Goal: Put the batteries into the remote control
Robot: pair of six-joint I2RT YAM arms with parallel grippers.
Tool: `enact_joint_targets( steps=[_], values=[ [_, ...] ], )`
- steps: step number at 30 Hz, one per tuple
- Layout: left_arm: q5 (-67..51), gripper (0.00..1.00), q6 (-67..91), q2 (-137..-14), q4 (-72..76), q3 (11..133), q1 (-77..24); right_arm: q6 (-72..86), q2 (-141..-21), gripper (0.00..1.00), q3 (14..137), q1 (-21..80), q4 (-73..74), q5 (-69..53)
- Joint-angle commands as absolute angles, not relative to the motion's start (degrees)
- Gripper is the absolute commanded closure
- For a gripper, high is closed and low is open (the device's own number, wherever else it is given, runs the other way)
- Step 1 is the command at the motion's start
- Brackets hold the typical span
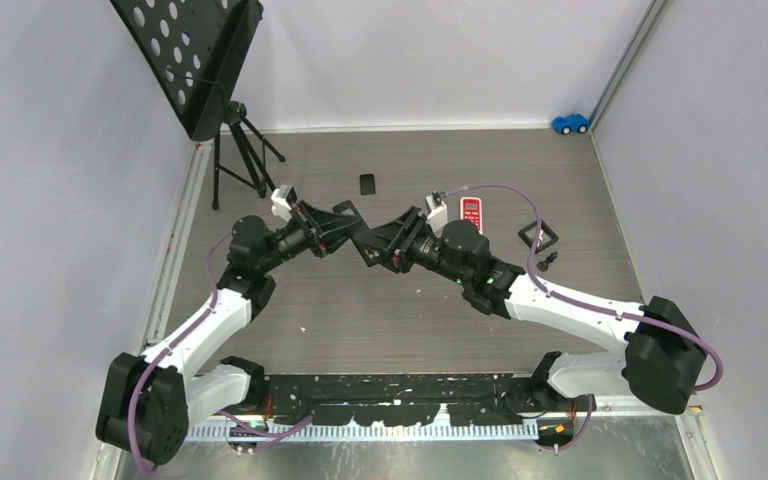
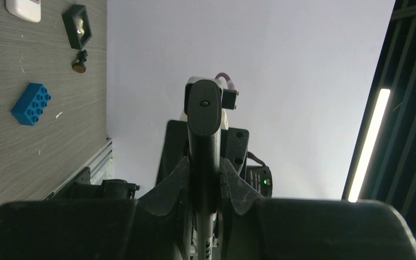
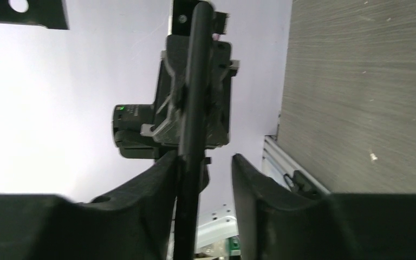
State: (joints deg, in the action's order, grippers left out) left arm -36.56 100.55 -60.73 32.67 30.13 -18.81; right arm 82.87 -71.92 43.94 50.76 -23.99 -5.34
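from above, a grey wood-grain table sits between pale walls, with a metal rail along its left edge. a perforated black stand on a tripod fills the far left corner, and a blue toy car sits in the far right corner. the left gripper and right gripper meet over the middle with a black remote between them. a small black rectangular piece lies toward the far edge. a white remote, a black square frame and a small dark knob-shaped object lie toward the right edge. open wood shows between the arms and the near edge.

left wrist: its fingers press on both sides of the black remote. a blue block lies near the knob-shaped object.

right wrist: its fingers stand spread. the remote is edge-on against one of them, with a gap before the other.
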Motion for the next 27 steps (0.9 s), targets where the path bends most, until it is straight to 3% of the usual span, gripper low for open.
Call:
enact_joint_targets(
  steps=[1,3,6,18,27],
  values=[
    [-39.8,1.0,96.15,-57.58,34.31,32.03,-19.64,78.49,-70.32,0.46,43.44,49.9,-23.22,-6.25],
    [-39.89,1.0,93.04,-57.1,30.67,32.52,-19.47,76.54,-68.92,0.38,43.3,49.67,-24.31,-8.39],
    [-40.42,1.0,88.74,-56.72,27.78,32.86,-19.12,73.58,-66.94,0.35,43.14,49.11,-24.79,-11.95],
    [-45.8,1.0,85.07,-56.28,28.59,35.82,-18.63,64.24,-62.93,0.42,43.23,48.87,-19.35,-19.32],
    [-47.6,1.0,84.11,-55.4,27.68,37.14,-18.54,62.75,-63.42,0.8,44.18,48.93,-17.69,-19.14]
  ],
)
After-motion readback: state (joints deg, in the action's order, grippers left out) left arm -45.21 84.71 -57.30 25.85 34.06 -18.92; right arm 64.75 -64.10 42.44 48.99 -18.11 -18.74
